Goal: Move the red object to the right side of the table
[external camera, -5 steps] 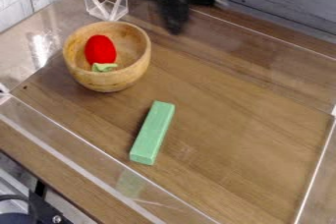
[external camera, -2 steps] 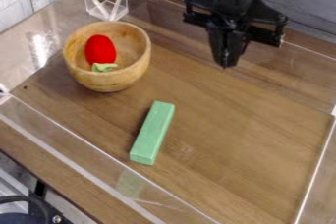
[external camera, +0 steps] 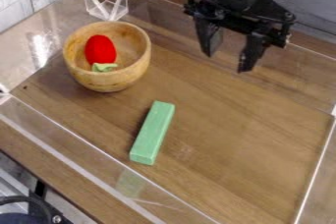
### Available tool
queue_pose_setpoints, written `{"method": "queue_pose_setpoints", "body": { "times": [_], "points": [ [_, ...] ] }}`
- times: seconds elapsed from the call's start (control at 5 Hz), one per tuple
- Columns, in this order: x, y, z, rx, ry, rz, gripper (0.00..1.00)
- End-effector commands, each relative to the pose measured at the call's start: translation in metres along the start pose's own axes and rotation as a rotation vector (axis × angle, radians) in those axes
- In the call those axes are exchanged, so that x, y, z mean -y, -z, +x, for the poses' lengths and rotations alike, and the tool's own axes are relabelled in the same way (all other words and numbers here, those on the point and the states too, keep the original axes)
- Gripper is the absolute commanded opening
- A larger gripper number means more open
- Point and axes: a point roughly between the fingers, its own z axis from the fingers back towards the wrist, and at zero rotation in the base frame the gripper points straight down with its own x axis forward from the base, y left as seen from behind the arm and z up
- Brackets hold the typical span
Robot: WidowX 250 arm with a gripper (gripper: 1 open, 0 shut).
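The red object (external camera: 100, 48) lay inside a wooden bowl (external camera: 108, 75), its light green leafy end low against the bowl's bottom. The bowl stood on the left part of the table (external camera: 250, 120), near the back-left corner. Nothing touched the red object but the bowl.

In front of the bowl and toward the middle, a long green block (external camera: 152, 133) lay flat on the brown wood grain, angled so that one end pointed to the back and the other to the near edge; it was apart from the bowl.

The gripper (external camera: 226, 53) hung above the back of the table, right of the bowl and well clear of it, pointing steeply downward. Its two dark fingers (external camera: 249, 55) stood apart with a plain gap between them, and nothing was in that gap.

Low clear plastic walls (external camera: 79, 174) edged the table on all visible sides. The whole right half of the tabletop was bare wood, from the green block across to the right wall. Behind the bowl, at the back-left corner, a clear folded piece (external camera: 105, 2) stood up.
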Motion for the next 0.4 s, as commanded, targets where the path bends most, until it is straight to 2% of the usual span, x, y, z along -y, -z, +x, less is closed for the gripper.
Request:
{"method": "queue_pose_setpoints", "body": {
  "times": [0.0,0.2],
  "points": [
    [-0.006,-0.007,0.001,0.052,-0.017,0.026,0.0],
    [-0.008,0.006,0.0,0.054,-0.033,0.042,0.0]
  ]
}}
